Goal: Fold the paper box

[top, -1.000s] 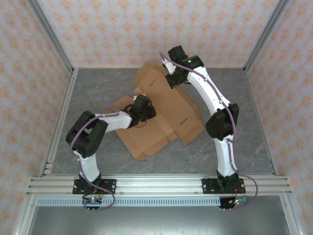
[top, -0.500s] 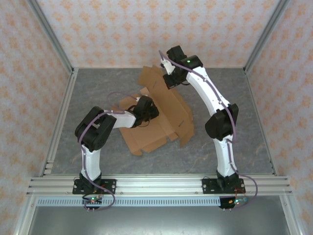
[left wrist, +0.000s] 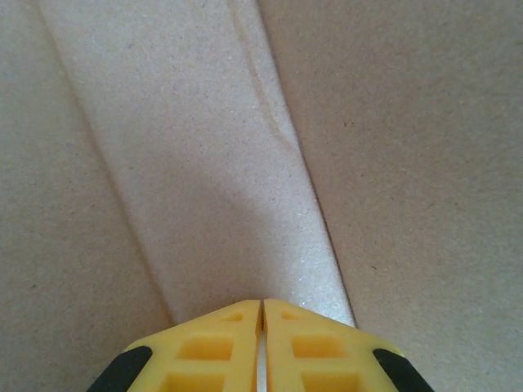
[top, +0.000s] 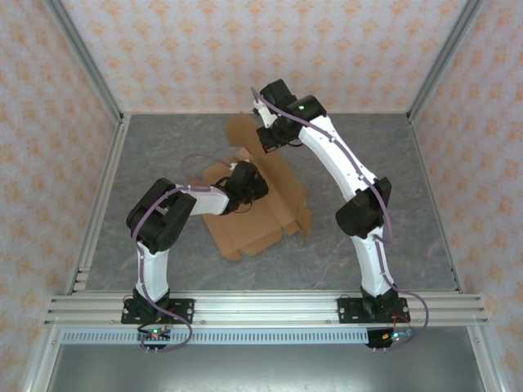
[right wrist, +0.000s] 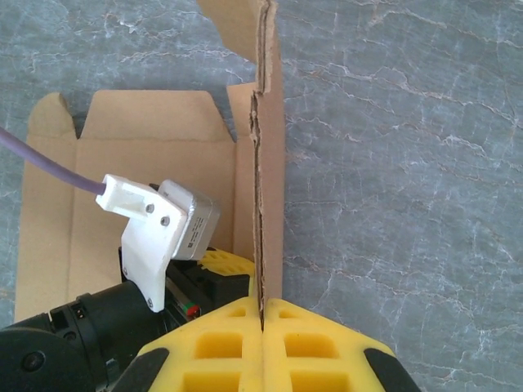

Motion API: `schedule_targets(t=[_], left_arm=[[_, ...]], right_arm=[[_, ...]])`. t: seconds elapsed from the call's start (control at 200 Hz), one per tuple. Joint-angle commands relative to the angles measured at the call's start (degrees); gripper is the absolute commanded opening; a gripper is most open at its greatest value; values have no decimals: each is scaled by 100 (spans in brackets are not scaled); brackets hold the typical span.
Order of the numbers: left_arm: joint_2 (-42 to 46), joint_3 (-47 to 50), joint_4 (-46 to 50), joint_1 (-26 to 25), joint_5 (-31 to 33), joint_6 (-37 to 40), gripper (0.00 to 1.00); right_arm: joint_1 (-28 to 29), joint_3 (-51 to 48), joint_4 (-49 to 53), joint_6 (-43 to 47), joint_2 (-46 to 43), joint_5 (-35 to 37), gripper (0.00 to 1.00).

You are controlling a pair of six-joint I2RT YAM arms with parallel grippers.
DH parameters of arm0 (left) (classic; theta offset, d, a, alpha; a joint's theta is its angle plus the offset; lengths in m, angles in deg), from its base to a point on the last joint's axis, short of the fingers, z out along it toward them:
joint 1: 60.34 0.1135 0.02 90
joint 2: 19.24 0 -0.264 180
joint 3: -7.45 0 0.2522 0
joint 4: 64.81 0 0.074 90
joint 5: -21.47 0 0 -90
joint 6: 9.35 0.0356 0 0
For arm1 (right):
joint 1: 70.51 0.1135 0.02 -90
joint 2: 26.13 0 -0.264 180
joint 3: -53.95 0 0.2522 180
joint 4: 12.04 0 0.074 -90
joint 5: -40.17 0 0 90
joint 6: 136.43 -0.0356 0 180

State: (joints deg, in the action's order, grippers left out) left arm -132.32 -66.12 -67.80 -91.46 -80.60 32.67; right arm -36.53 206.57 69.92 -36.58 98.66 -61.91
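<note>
The paper box (top: 249, 229) lay opened out as a brown cardboard sheet in the middle of the grey marbled table (top: 163, 155), between the two arms and a little to the left of centre. Its near panels rested flat. At its far end one flap (right wrist: 268, 163) stood up on edge, roughly upright, above the rest of the sheet.

The right gripper (right wrist: 263, 306) reached in from the far side, its yellow fingers (right wrist: 221, 343) clamped tight on that flap. The corrugated edge ran straight in between them.

The left gripper (left wrist: 261, 306) was down over the flat part of the box, just near of the raised flap. Its jaws were pressed together with nothing visible between them. The tips pointed at a pale, creased strip (left wrist: 221, 163) of cardboard running between two wider panels, though I could not tell if they touched it.

From above, the two grippers were close to each other, the left gripper (top: 248, 186) near and the right gripper (top: 263, 137) far.
</note>
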Motion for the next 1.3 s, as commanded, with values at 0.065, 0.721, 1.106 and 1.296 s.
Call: schedule_targets(t=[0.065,0.721,1.106,1.296], left_arm=[[59,186,23,-59,201,51,12],[331,523,78,-252,231,149,14],[1455,767,884,-308,309,747,33],[2349,1225,1775,-308,635,1102,35]], right_arm=[[13,-102,-88,-185,53,458,0],[33,-911,-717,-54,-172,-231,0],[32,-616,-532,1243,-74,406,0],[30,-395,-513,1467,-18,565,0]])
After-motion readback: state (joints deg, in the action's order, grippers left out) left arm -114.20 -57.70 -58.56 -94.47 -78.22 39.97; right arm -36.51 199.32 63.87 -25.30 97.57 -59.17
